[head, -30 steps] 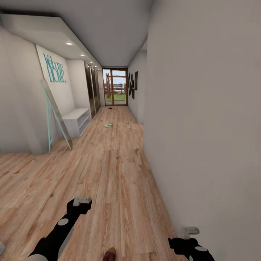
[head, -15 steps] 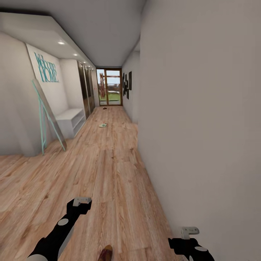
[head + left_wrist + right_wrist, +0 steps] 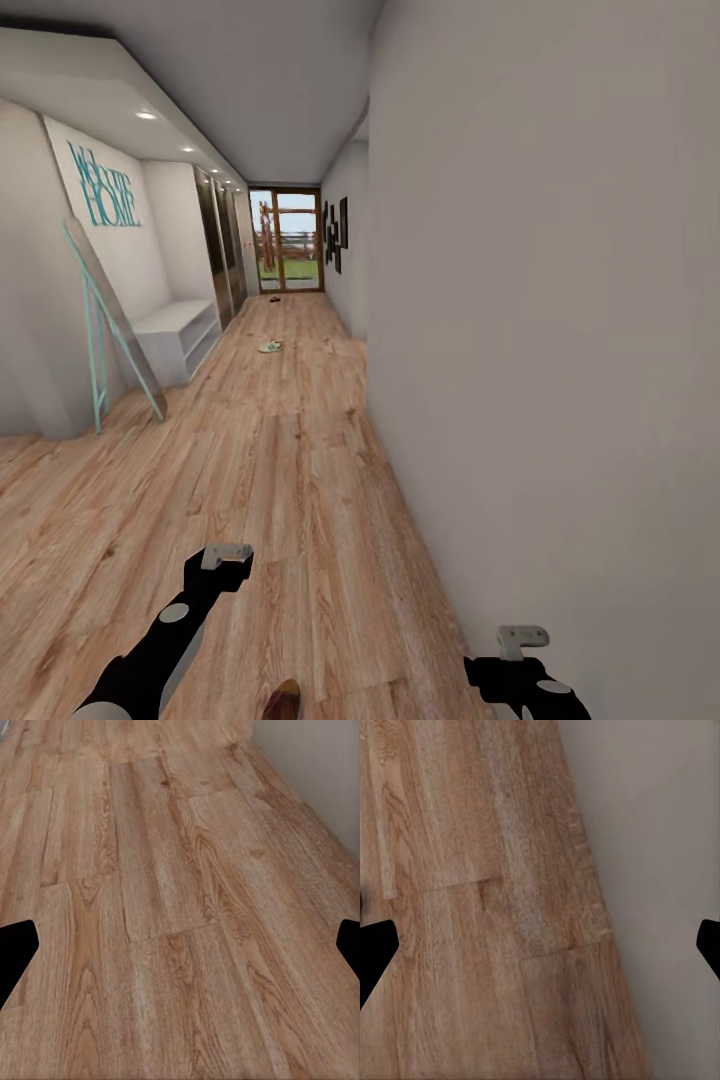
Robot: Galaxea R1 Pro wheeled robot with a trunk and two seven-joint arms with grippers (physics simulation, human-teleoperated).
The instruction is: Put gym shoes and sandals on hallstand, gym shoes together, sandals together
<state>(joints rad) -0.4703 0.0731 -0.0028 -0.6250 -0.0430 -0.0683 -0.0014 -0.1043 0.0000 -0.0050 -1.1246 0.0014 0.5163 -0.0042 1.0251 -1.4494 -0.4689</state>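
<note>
Corridor floor (image 3: 300, 470): light brown wood planks with grain and knots, running from the robot to a glazed door (image 3: 287, 255) at the far end. Hallstand (image 3: 175, 335): pale grey low unit, against the left wall well down the corridor, its open shelves facing the walkway; nothing can be made out on it at this range. Gym shoe (image 3: 270, 347): one white shoe with a green tint, lying on the floor out from the hallstand, near the middle of the walkway; too small for detail. Dark item (image 3: 273, 297): on the floor close before the door, possibly a sandal, too small to tell. Sandal (image 3: 282, 700): brown with a tan footbed, on the floor at the lower edge of the head view, between the two arms, partly cut off. Mirror (image 3: 110, 335): teal-framed, leaning against the left wall just nearer than the hallstand. Lettering (image 3: 103, 187): teal, on the wall above the hallstand. Right wall (image 3: 560, 330): plain grey, close beside the robot; dark pictures (image 3: 335, 232) hang farther along it. Left gripper (image 3: 180, 945): held low over bare planks, holding nothing; its wrist view has the dark finger tips at opposite edges, set wide apart. Right gripper (image 3: 540, 945): held low over the seam where floor meets right wall, holding nothing; finger tips likewise at opposite edges, spread wide.
</note>
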